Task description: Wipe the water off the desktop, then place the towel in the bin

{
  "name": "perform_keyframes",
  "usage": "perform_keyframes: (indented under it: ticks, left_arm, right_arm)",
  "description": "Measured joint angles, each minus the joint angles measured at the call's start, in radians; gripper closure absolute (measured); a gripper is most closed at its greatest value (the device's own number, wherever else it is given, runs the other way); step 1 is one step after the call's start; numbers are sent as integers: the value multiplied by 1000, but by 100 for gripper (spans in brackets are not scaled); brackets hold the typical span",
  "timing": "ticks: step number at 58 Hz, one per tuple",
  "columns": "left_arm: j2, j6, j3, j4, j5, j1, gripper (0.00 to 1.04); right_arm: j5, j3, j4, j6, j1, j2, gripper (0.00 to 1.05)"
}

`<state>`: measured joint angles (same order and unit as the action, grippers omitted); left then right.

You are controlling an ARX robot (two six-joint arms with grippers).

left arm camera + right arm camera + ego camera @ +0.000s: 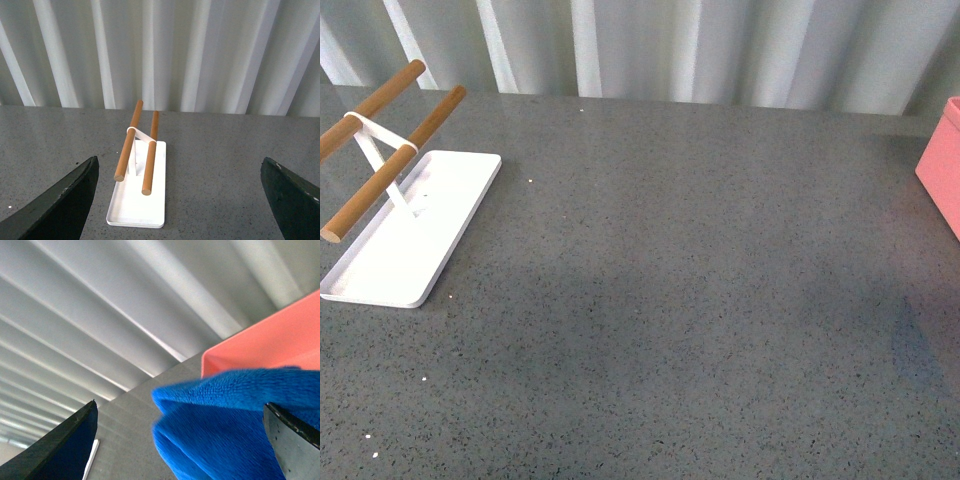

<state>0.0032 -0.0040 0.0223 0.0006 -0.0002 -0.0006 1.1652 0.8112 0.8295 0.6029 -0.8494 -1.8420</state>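
The towel [225, 425] is visible in the right wrist view only. It hangs bunched in folds between the two dark fingers of the right end effector [190, 440], filling most of the gap between them. The fingers stand wide apart at the frame edges; whether they actually clamp the towel cannot be told. Directly behind the towel is the bin [270, 340], its pink wall and thin rim rising above the blue cloth. The towel sits at the bin's near corner, overlapping its wall in this view.

In the front view the bin [942, 170] shows only as a pink corner at the far right edge of the desk [680, 300]. Neither arm appears in this view.

The left end effector [180, 200] is open wide and holds nothing; its two dark fingers [60, 200] frame a white tray on the desk. Well apart from the bin, at the desk's far left, the white tray [410, 230] carries two wooden rods [380, 130] on a white stand.
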Motion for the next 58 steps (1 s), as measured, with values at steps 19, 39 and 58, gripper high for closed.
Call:
perform_keyframes:
  ticks: [19,39,58]
  left_arm:
    - [0,0,0,0,0,0,7]
    - [0,0,0,0,0,0,7]
    - [0,0,0,0,0,0,7]
  right_arm:
    - [-205,146,-639,-320,1,-6,7]
    - [-290,226,-673,-386,83,135,7]
    - [-635,253,-634,-667,451,311,11]
